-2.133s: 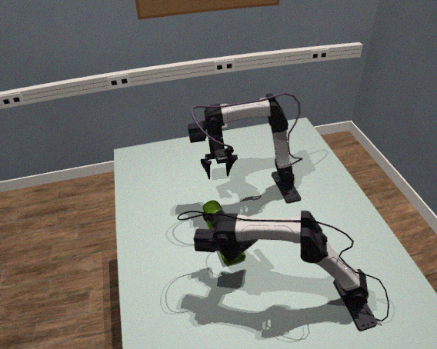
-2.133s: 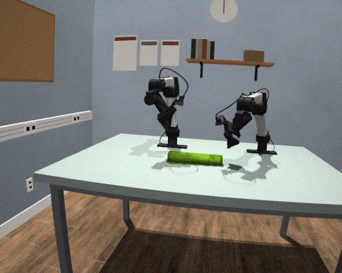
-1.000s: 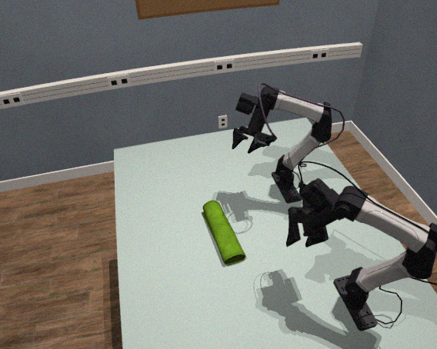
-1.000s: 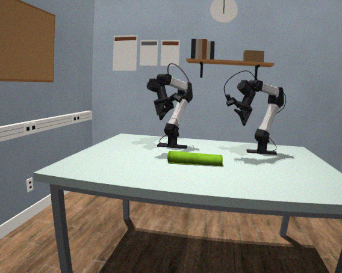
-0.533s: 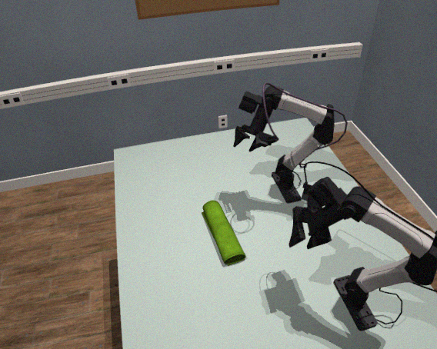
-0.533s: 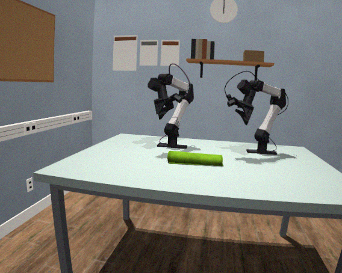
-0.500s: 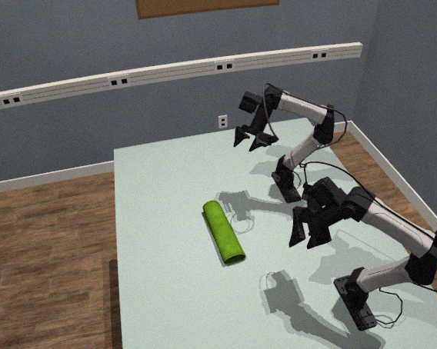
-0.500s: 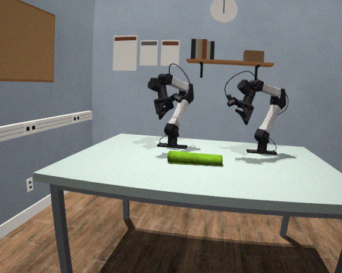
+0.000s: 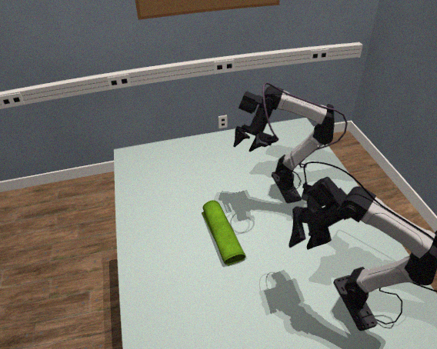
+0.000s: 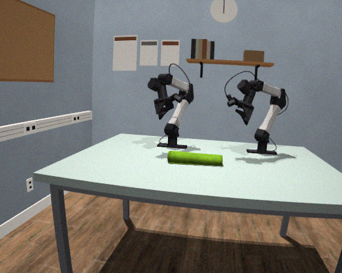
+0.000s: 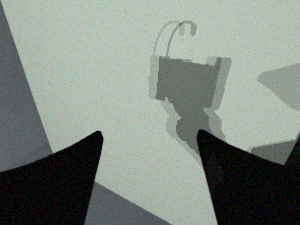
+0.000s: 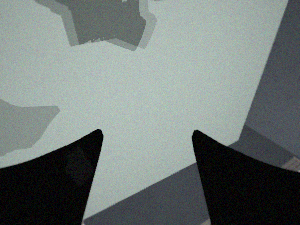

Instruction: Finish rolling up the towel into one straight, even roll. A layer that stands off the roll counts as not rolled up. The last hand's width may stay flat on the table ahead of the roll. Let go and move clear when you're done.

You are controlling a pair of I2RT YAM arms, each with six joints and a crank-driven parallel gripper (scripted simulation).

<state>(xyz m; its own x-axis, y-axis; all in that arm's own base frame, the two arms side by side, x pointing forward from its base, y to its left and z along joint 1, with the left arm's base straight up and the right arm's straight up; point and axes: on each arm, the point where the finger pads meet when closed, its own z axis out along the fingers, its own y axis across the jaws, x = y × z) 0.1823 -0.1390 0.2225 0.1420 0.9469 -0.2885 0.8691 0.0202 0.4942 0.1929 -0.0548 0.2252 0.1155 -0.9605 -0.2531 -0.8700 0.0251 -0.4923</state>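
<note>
Green towel point(image 9: 222, 232) point(image 10: 195, 158): rolled, straight, one tube, lying on the pale bench point(image 9: 159, 231) point(image 10: 124, 177) point(image 11: 100, 49) point(image 12: 175, 89) between the arm bases and the long edge opposite them. Thin strip of edge shows low along the side facing that long edge; whether it's flat or slightly off the roll, can't tell.

Left gripper point(image 9: 299, 247) point(image 10: 242, 118) point(image 11: 150, 132): fingers apart, nothing between, up above the bench, well apart from the towel. Right gripper point(image 9: 243, 148) point(image 10: 160, 115) point(image 12: 147, 132): also apart and unloaded, raised toward the short edge on its own side; a bench corner shows in its wrist view.

Containers: brown box point(image 10: 253, 56) on the wall shelf point(image 10: 230, 62), contents can't be told. Books point(image 10: 203, 49) upright beside it, spine titles unreadable.

Labels: three wall sheets point(image 10: 124, 55), header bars rust, gray, rust; any writing unreadable.
</note>
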